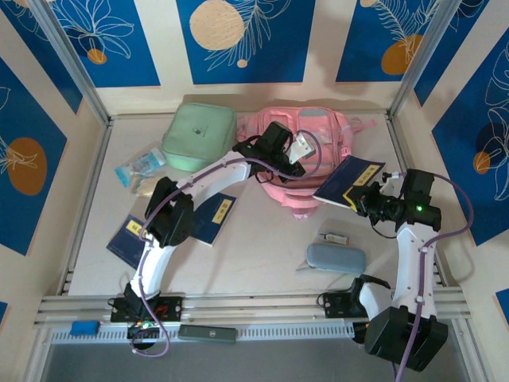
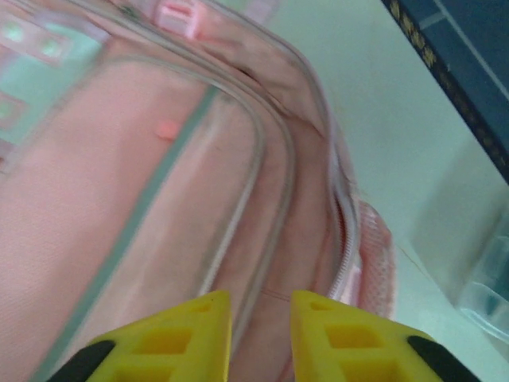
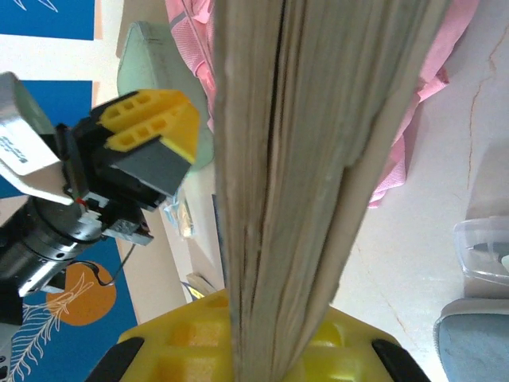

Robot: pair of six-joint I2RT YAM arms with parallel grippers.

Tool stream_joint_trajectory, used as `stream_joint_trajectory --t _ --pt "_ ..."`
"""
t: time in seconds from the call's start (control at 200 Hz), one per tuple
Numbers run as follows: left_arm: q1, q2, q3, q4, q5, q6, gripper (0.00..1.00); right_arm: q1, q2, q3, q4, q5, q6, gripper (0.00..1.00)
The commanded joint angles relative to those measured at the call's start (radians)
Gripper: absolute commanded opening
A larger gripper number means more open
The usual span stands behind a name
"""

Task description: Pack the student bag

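One grey case (image 1: 336, 257) was seen lying nearest on the tabletop (image 1: 262, 270), on the right side. A little farther back, a blue book (image 1: 348, 180) was held tight by the right gripper (image 1: 370, 195), with its pages pinched between the fingers. The book was tipped up, just beside the student bag (image 1: 322, 131).

The pink bag lay at the far middle of the tabletop, next to a mint green case (image 1: 199, 135). The left gripper (image 2: 261, 334) was right over the bag, close to a zip (image 2: 343, 239). Its fingers were only a little apart, and nothing was held between them.

The step in hand was judged to be getting the book into the bag. How far the zip was open could not be told. For the next move, the pocket would likely need to be pulled open and held by the left gripper. Then the book could be slid in, thin edge first.
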Motion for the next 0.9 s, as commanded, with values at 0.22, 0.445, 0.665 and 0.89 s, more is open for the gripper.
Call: stream_joint_trajectory --t 0.22,0.445,0.665,0.89 --pt "-0.003 0.168 0.180 -0.161 0.218 -0.020 0.41 -0.017 -0.014 0.021 -0.005 -0.030 -0.023 0.00" --pt "-0.003 0.228 0.185 -0.219 0.247 -0.052 0.42 -0.029 -0.017 0.018 -0.005 -0.029 -0.028 0.00" --pt "-0.031 0.065 -0.189 -0.051 0.303 -0.152 0.37 -0.090 -0.034 -0.001 0.020 -0.022 -0.023 0.00" --pt "-0.103 -0.103 -0.397 0.026 0.246 -0.211 0.38 -0.118 -0.028 -0.018 0.043 -0.012 -0.016 0.00"
